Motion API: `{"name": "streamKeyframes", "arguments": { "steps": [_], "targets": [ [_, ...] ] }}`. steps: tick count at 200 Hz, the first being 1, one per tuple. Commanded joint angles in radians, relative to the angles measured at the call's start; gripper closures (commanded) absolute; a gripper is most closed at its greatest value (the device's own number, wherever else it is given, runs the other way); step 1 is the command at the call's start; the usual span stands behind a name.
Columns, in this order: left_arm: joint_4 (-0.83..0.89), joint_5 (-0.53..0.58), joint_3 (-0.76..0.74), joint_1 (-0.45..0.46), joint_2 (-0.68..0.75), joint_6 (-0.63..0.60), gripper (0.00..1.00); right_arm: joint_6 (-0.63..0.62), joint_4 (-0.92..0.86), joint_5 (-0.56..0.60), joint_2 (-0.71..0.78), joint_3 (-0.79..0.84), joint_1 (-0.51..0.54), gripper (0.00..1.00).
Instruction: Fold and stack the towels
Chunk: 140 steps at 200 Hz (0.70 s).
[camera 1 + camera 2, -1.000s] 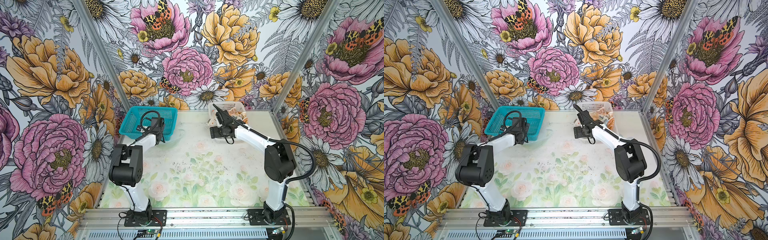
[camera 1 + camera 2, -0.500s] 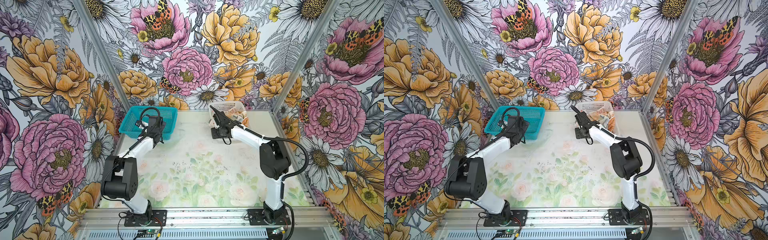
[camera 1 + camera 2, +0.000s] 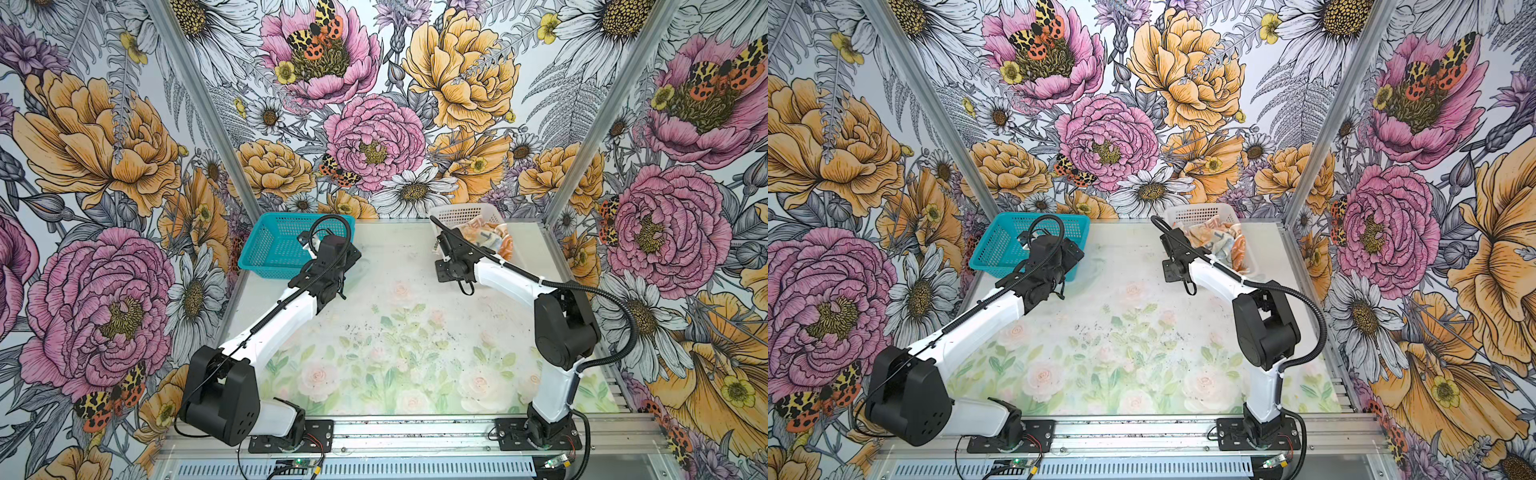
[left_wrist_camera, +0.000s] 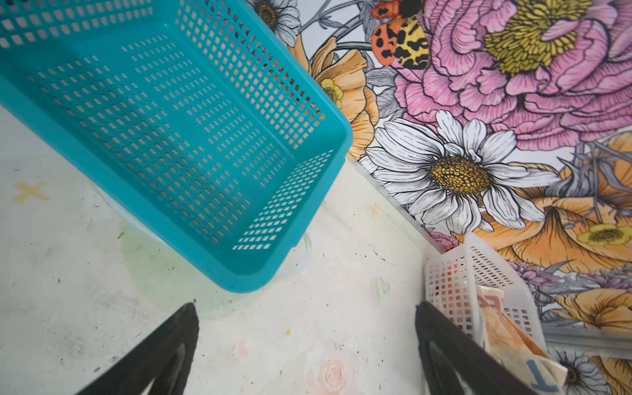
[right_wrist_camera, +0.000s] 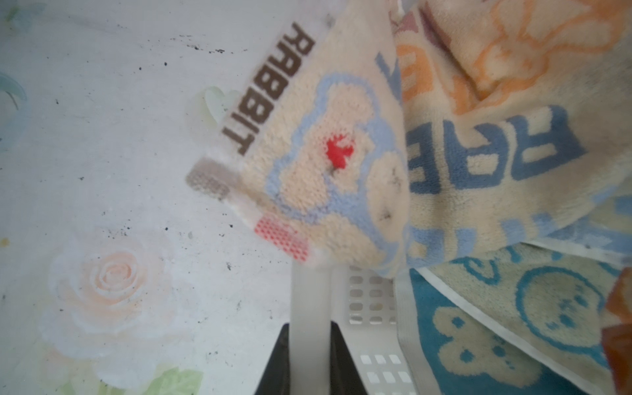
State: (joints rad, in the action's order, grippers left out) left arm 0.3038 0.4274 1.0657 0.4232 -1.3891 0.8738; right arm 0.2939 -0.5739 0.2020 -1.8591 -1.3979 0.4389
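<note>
Near side of the table (image 3: pixel 374 374): nothing folded yet. At 11 o'clock, the left gripper (image 4: pixel 304 307) hangs wide open beside the teal basket (image 3: pixel 270 270). At 1 o'clock the right gripper (image 5: pixel 309 328) looks pinched on the white basket (image 5: pixel 372 301) wall, not cloth. The towels (image 5: pixel 478 171) sit bunched inside, one corner flopped over the rim. Pulling now drags the basket with them still inside.

Around me rose walls (image 3: pixel 104 145) of huge pink and orange flowers — aluminium posts (image 3: pixel 199 99) at the back corners — above a pale, scuffed table (image 3: pixel 395 332) printed with roses.
</note>
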Motion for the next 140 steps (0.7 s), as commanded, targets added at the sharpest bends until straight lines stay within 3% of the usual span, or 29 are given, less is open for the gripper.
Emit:
{"name": "streamKeyframes", "arguments": {
  "steps": [1, 67, 140],
  "targets": [
    [0.023, 0.07, 0.06, 0.066, -0.012, -0.071, 0.01, 0.03, -0.02, 0.035, 0.069, 0.072, -0.049, 1.0],
    [0.024, 0.039, 0.214, 0.225, -0.209, -0.107, 0.01, -0.045, -0.019, 0.043, 0.185, 0.215, -0.139, 1.0],
    [0.029, -0.024, 0.216, 0.215, -0.264, -0.088, 0.01, -0.057, -0.018, 0.036, 0.154, 0.198, -0.14, 1.0]
  ]
}}
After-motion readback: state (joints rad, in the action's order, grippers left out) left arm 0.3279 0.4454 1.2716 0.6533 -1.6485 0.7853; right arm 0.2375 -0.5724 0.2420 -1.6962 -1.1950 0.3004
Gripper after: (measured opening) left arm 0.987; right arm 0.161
